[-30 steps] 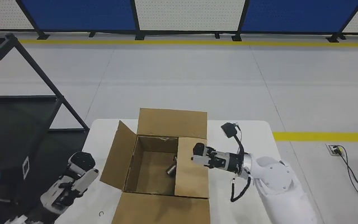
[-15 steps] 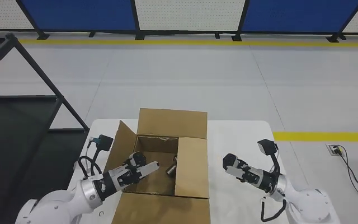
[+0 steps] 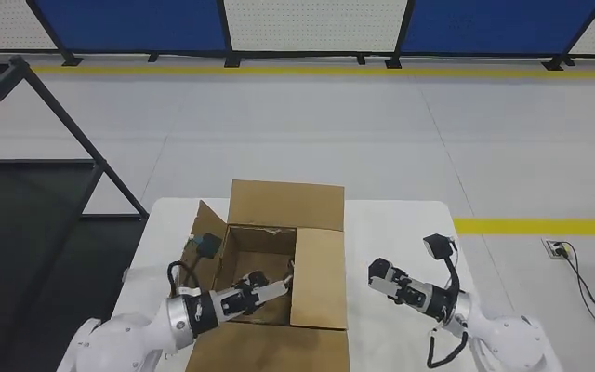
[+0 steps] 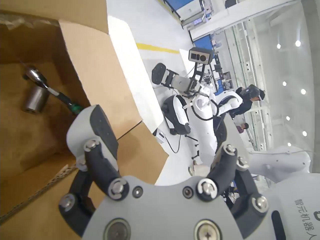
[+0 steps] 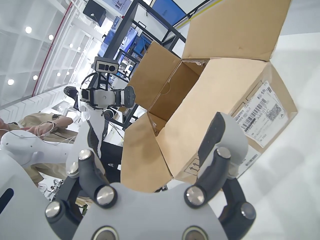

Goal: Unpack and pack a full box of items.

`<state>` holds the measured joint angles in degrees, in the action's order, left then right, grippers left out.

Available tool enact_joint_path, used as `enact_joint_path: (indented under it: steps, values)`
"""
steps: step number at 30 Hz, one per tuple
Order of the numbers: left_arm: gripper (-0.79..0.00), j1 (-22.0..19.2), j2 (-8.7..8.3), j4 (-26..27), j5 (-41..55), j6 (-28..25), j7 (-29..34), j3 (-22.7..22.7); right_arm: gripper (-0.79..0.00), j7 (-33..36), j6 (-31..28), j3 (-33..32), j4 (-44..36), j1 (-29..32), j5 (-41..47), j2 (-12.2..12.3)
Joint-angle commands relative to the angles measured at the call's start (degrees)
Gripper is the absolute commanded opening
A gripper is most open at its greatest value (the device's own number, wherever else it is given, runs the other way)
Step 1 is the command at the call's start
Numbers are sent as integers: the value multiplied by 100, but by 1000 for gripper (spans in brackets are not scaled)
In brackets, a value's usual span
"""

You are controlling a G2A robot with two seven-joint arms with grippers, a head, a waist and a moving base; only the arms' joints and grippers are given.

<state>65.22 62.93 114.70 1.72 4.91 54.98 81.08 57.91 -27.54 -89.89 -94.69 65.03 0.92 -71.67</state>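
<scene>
- While the brown cardboard box (image 3: 286, 203) stands with its flaps open on the white counter (image 3: 400, 223), the top view places the left end effector (image 3: 271, 284) above its opening, with the forearm slanting in from the near-left corner. The right end effector (image 3: 376, 272) sits outside, near the box's right wall and above the counter, its arm folded back at the elbow.
- From the left wrist view, a chrome ratchet wrench with a black handle and a dull steel socket, seemingly fitted to its head (image 4: 53, 92), lies on the box floor close to the right wall. The left end effector's fingers are spread wide with nothing between them, and one pad (image 4: 100, 126) hangs just over the handle's end.
- The wrench is probably rigid, heavy for its size and slick on the polished head, and the socket might drop off its drive. The dark handle looks the safest hold, pinched across its narrow width close to the head for balance.
- From the right wrist view, the right end effector (image 5: 155, 136) is spread wide and empty. It faces the box's labelled side wall without touching it.
</scene>
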Motion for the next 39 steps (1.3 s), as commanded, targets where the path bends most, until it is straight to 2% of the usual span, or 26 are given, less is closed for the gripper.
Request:
enact_joint_path:
  steps: [1,6,10,19,30,39]
  values:
    - [0,-228,20,-222,92,225,133,-301,0,7,-17,-85,-58,102,41,30]
    - [0,-767,79,-748,-201,616,-69,-883,0,101,-122,-353,-234,436,251,113]
    - [0,-1014,108,-1051,-424,825,-100,-1194,0,99,-177,-517,-293,628,368,169]
    - [0,-1125,100,-1326,-784,915,-93,-1420,0,105,-236,-551,-337,731,510,263]
    - [0,-1411,206,-1751,-457,741,-373,-1798,0,430,-429,-420,-417,833,882,371]
    - [0,-1602,250,-1555,-90,612,-601,-1744,0,879,-755,-318,-481,838,1313,470]
